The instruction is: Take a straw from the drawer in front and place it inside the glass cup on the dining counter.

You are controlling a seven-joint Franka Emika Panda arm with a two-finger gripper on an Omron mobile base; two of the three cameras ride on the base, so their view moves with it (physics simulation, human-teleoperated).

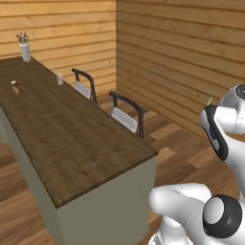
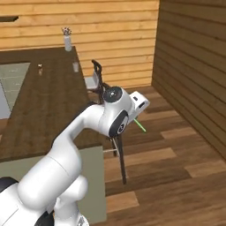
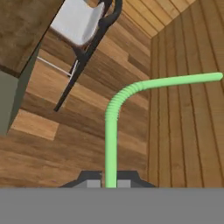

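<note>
Hand view: straw (image 3: pixel 110 144) pinched in shut pincer (image 3: pixel 110 183); glass cup (image 1: pixel 60 79) out of view; slipping risked.

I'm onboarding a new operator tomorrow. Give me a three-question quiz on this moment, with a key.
1. True or false: the straw is already in the cup.
2. What does the gripper hold? A) vase B) straw C) nothing
3. Fill in: the cup stands on the counter near its far end, on the side where the ____ are.

Key: 1 false; 2 B; 3 chairs
</note>
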